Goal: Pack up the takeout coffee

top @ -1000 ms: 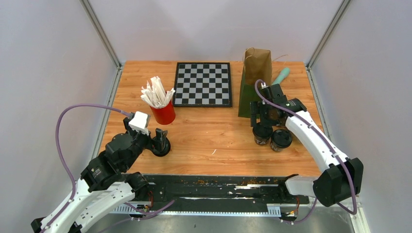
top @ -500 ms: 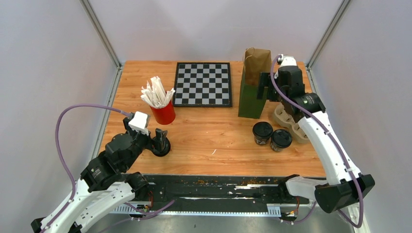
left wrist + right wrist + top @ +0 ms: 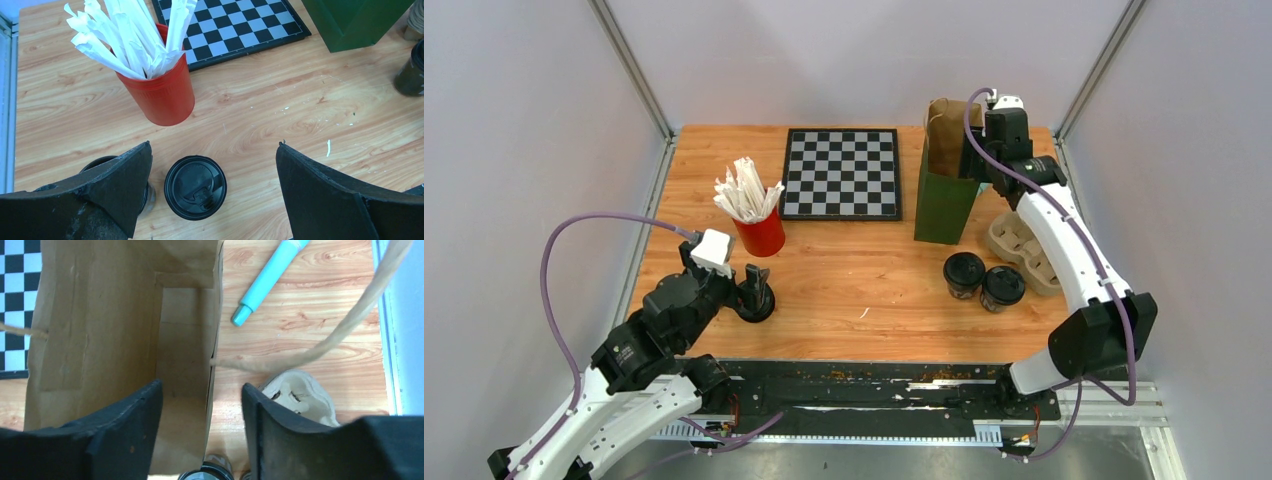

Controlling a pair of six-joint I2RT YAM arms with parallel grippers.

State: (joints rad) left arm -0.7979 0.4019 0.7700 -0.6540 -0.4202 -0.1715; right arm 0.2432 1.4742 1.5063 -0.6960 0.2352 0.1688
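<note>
Two takeout coffee cups (image 3: 964, 272) (image 3: 1003, 286) with black lids stand right of centre. A third lidded cup (image 3: 195, 187) stands on the table under my open left gripper (image 3: 214, 145), between the fingers and nearer the left one. A fourth (image 3: 102, 161) is mostly hidden behind that left finger. My right gripper (image 3: 202, 384) is over the paper bag (image 3: 947, 170), astride its right wall (image 3: 212, 340). One finger is inside the bag and one outside, with a gap on each side of the wall. Its jaws are part-way open and hold nothing.
A moulded pulp cup carrier (image 3: 1024, 250) lies right of the bag, by the right arm. A teal pen (image 3: 270, 275) lies right of the bag, and the bag's string handle (image 3: 325, 345) loops over the table. A red cup of wrapped straws (image 3: 761, 232) and a chessboard (image 3: 841, 172) sit left of the bag.
My right gripper has risen from the two cups and moved back to the bag's right rim, its jaws narrowing. The left arm has not moved.
</note>
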